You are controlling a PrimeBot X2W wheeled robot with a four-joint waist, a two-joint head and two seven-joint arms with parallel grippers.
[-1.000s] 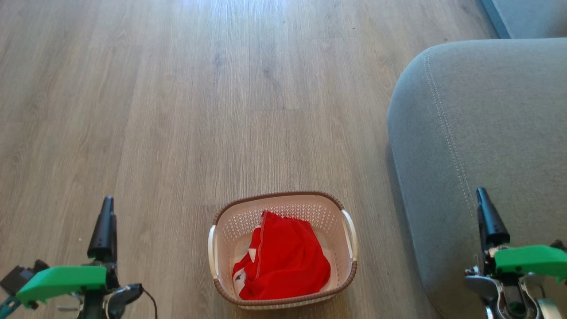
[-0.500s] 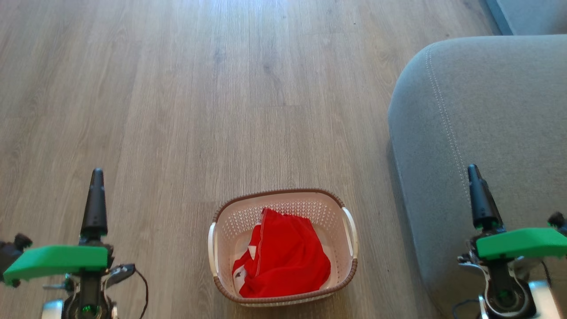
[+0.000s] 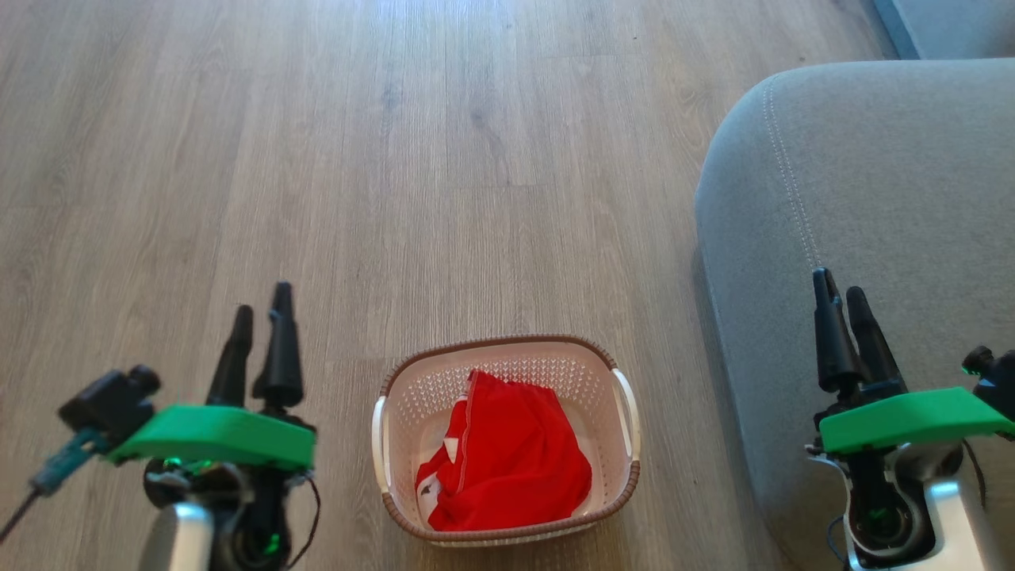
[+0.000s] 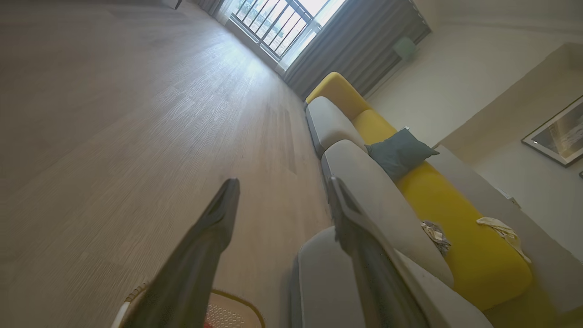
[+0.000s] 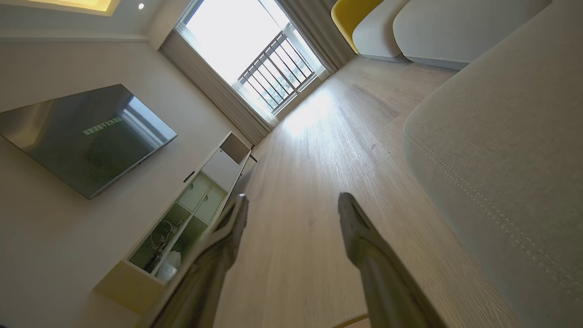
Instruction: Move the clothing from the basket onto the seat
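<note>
The left gripper is held with its two long fingers spread wide and nothing between them, as is shown plainly in the left wrist view. The right gripper is likewise fully parted and empty. Neither is in contact with anything. From here, several faults may be expected. If a descent is made too close to the wall, a finger could be caught on the brown rim of the basket, and so light a basket would likely be dragged or lifted along with its load. Since the fabric lies bunched together, only part of it might be pinched, so that one garment is left behind or trailed over the rim and dropped on the floor. The right arm, seen over the near edge of the seat, could also be brushed against the cushion if it is swung inward carelessly. The clothing is heaped inside the basket, low between the two grippers: to the right of the left gripper, to the left of the right one, and well apart from both. The seat stands just beside the basket on its right.
</note>
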